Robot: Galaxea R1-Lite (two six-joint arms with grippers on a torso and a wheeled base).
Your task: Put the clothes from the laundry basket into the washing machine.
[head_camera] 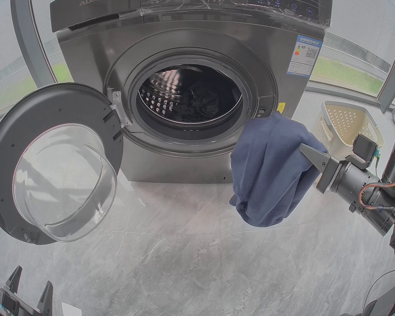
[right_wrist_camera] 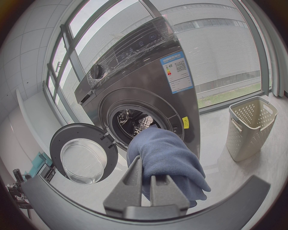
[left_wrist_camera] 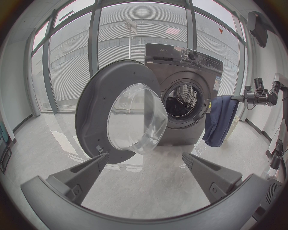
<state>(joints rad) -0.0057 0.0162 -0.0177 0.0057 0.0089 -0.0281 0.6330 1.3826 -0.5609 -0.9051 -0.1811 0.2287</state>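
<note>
One blue garment (head_camera: 269, 173) hangs with its long axis straight down, its top clamped in the right gripper (head_camera: 306, 150), before the washing machine's (head_camera: 185, 37) front right corner, near the laundry basket (head_camera: 349, 119); dark clothes (head_camera: 201, 101) lie inside the drum (head_camera: 164, 94), and the left gripper (left_wrist_camera: 144, 155) is spread apart.

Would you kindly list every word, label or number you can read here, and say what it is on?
Label on the washer front: print too small to read.
Yellow sticker lower on that front: too small to read.
Lettering on the washer's top edge: cut off, not legible.
Panel: lit symbols only, blurred.
Nothing can be quoted reliably.
</note>
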